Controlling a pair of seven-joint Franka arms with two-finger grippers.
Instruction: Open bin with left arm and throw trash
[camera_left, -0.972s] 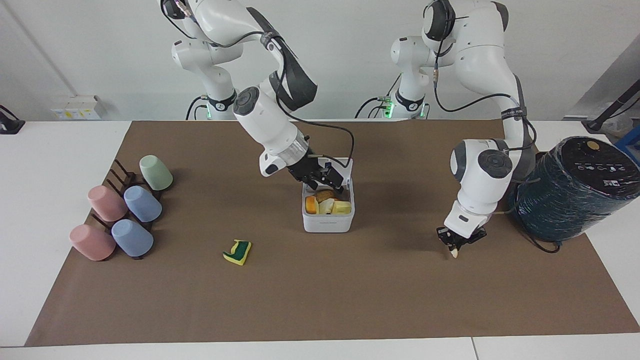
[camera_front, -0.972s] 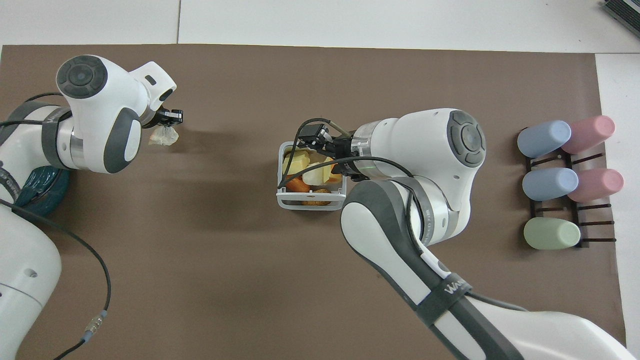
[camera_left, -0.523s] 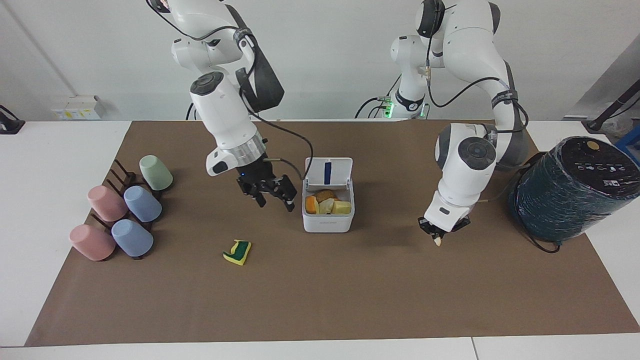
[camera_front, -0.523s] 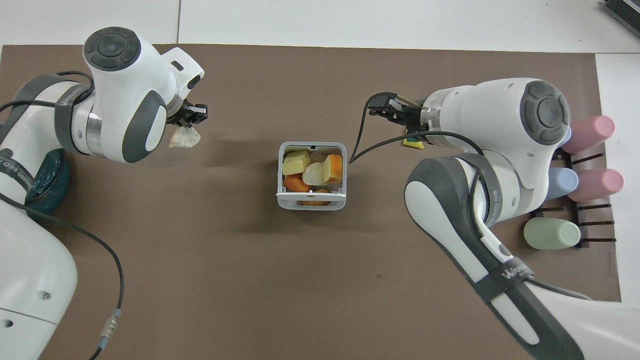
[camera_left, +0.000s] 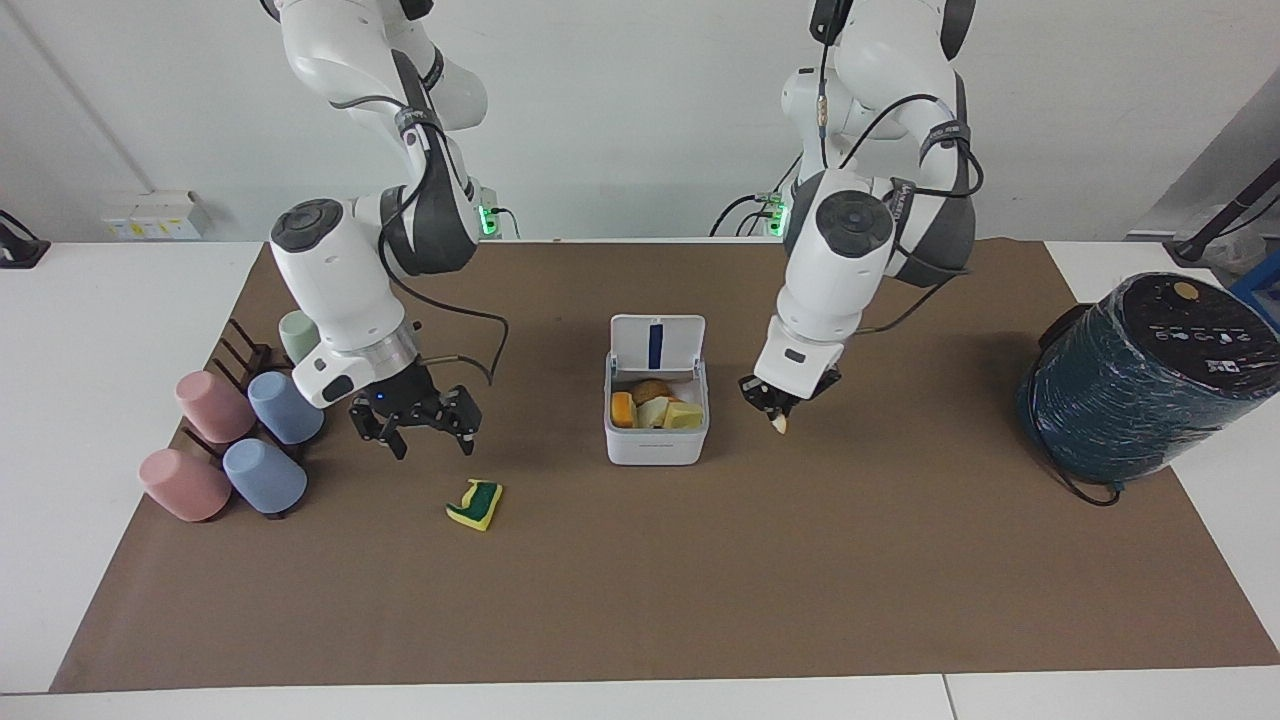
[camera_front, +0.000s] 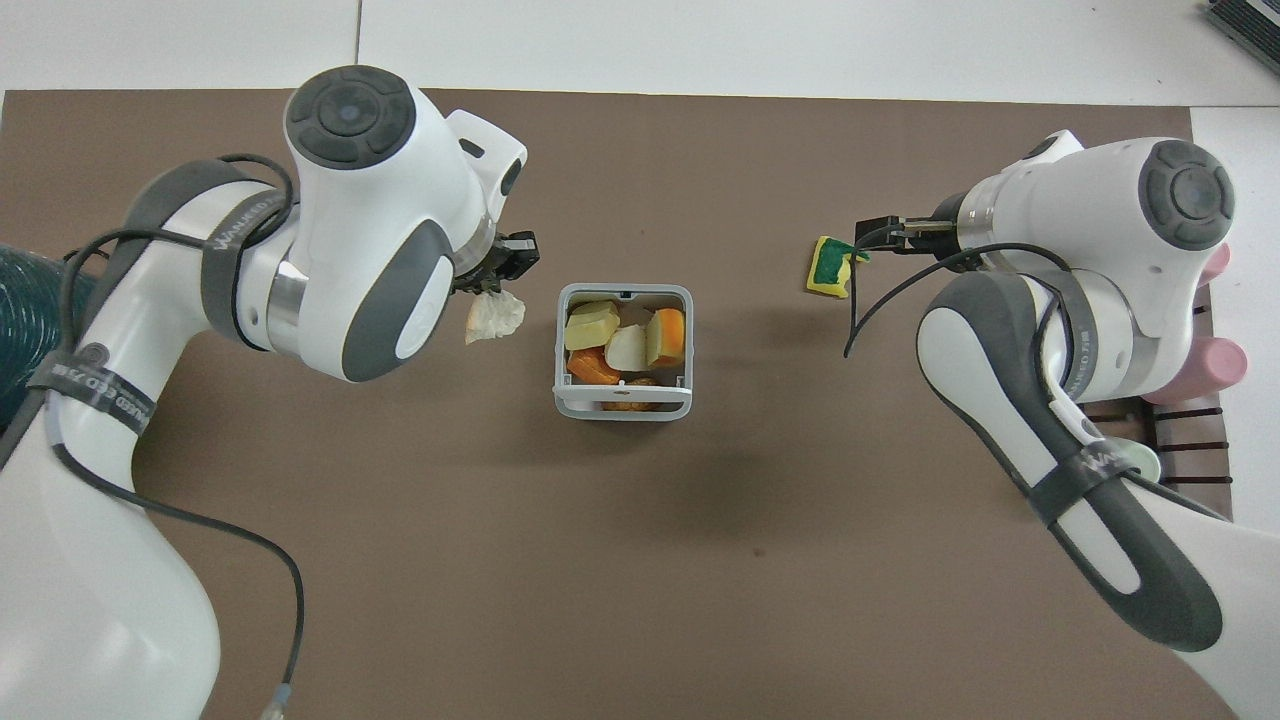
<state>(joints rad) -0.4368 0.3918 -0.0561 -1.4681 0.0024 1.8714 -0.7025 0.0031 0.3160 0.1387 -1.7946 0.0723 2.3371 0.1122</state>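
On the brown mat (camera_left: 700, 600) our open bin (camera_left: 655, 420) sits mid-table. Our left gripper (camera_left: 778, 410), pinched shut on a cream scrap (camera_front: 495, 316), has swung up beside it; our right gripper (camera_left: 418, 428), spread wide and empty, has withdrawn over the green-yellow sponge (camera_left: 476, 504). Drop-in comes next.

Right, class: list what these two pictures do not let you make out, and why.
- Blue cups: hidden overhead under the right arm.
- Teal cylinder: overhead, cut by the edge, covered by the left arm.
- Green cup: facing view, half hidden by the right arm.
- Bin bottom: buried under scraps, both views.
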